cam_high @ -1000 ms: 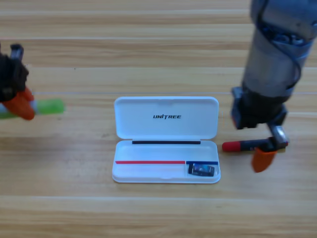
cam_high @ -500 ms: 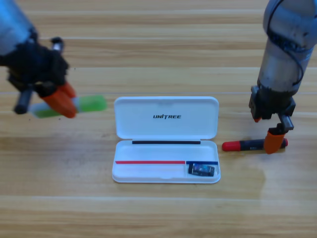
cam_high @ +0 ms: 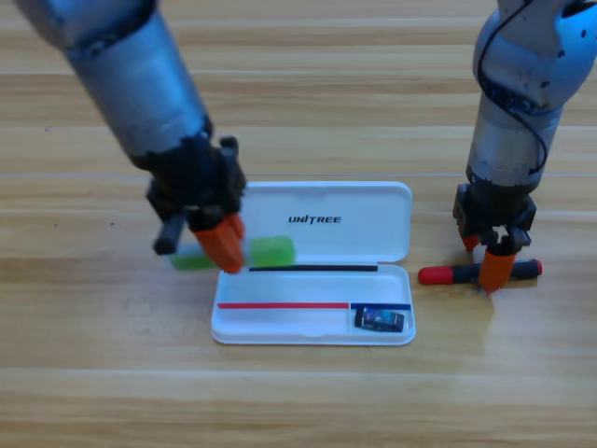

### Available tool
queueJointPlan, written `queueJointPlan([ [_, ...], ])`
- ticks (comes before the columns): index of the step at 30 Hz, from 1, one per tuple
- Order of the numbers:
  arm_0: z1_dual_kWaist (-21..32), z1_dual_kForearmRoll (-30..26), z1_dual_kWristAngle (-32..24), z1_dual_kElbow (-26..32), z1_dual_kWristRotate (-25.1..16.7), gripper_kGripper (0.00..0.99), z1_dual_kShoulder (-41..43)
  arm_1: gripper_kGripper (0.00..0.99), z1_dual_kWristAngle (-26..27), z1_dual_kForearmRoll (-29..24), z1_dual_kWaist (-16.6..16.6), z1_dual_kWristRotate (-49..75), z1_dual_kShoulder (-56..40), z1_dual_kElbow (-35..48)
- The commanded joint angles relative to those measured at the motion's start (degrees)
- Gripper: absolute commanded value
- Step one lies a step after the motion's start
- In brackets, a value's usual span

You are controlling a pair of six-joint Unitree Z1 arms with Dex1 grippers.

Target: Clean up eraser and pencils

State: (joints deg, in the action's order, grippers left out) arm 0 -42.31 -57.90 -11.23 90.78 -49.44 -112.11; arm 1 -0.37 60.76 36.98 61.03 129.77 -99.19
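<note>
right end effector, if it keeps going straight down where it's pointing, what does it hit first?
Probably the red-capped, black-barrelled pencil: the right end effector points down right over its barrel on the wooden table. Its height above the pencil is unclear from this view.

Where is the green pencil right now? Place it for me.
In the high view, the green pencil is held in the left gripper, crossing the left edge of the open white case, just above its tray where the eraser lies.

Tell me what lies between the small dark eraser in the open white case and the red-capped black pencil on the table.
High view: only the white plastic case's right wall and bare wooden table separate the dark eraser from the red-capped black pencil.
</note>
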Motion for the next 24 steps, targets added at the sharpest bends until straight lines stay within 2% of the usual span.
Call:
queueJointPlan([
  [1,-1.9,-1.2,-2.5,2.9,0.5,0.0,-7.2,0.207,0.5,-0.6,-1.5,1.6,5.0,1.4],
  [2,-2.0,-1.3,-2.7,3.4,0.4,0.0,-7.9,0.028,0.6,-0.6,-1.5,1.8,4.9,1.5],
  [3,-2.1,-1.3,-2.7,3.9,0.4,0.0,-8.7,0.0,0.7,-0.5,-1.5,2.0,4.8,1.9],
  [14,-2.4,-1.3,-3.2,8.4,0.3,0.0,-15.3,0.0,1.8,-0.3,-1.1,1.6,-1.2,4.4],
  [24,-2.4,-1.3,-2.9,9.8,0.2,0.0,-18.3,0.0,2.2,4.0,3.4,-3.3,-16.4,7.1],
])
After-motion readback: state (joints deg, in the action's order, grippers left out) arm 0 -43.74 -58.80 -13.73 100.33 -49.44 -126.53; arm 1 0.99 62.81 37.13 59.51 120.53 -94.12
